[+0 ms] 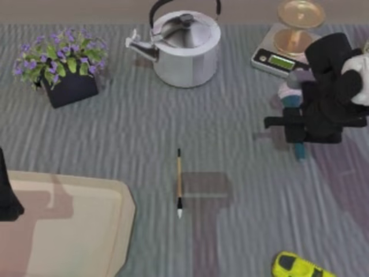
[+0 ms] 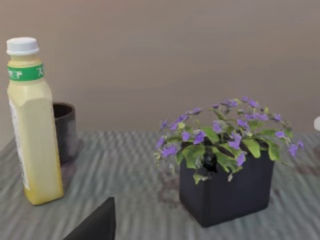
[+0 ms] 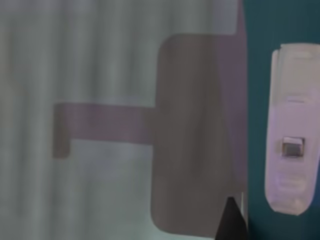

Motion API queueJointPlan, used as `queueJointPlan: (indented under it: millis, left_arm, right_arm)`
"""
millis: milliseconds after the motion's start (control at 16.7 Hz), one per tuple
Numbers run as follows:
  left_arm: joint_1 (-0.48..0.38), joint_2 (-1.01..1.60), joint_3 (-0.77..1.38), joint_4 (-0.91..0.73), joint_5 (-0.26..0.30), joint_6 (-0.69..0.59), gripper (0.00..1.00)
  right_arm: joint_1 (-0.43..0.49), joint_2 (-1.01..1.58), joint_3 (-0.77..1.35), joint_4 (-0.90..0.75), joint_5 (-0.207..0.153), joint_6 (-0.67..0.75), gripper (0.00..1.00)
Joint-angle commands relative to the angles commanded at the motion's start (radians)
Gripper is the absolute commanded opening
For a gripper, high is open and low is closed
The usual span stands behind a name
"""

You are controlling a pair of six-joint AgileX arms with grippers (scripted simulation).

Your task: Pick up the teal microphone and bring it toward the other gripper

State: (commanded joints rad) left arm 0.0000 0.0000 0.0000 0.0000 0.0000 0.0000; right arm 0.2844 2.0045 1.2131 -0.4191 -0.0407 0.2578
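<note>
- Teal shows at the table's right: the microphone (image 1: pixel 292 98) is at the right gripper (image 1: pixel 300 130), its white head poking out above the black arm and its handle tip just visible below.
- Up close in the right wrist view, the microphone (image 3: pixel 280 100) fills one side, with its white panel (image 3: pixel 292 130) facing the camera and one dark fingertip (image 3: pixel 231 222) beside it.
- Whether the right fingers clamp the microphone cannot be told; the arm hides them from above.
- Left gripper (image 1: pixel 7 196) sits at the table's left edge, over the beige tray (image 1: pixel 86 231); only a dark sliver shows, so its fingers cannot be judged.
- Paintbrush (image 1: pixel 179 182) lies near the middle of the table, well apart from the microphone.
- Kettle (image 1: pixel 181 46) stands at the far edge, a scale (image 1: pixel 282 55) to its right and a potted plant (image 1: pixel 60 66) to its left.
- Yellow toy car (image 1: pixel 300 266) sits at the near right edge.
- Left wrist view shows the plant (image 2: pixel 225 160), a yellow bottle (image 2: pixel 30 125) and a dark cup (image 2: pixel 65 132) behind it.
</note>
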Motion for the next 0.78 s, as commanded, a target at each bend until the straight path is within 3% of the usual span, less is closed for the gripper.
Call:
queueJointPlan:
  millis: [600, 780]
  left_arm:
    - [0.0, 0.0, 0.0, 0.0, 0.0, 0.0, 1.0]
    - [0.0, 0.0, 0.0, 0.0, 0.0, 0.0, 1.0]
  right_arm:
    - [-0.013, -0.195, -0.244, 0.9, -0.321, -0.158, 0.0]
    - [-0.017, -0.266, -0.31, 1.108, -0.402, -0.202, 0.0]
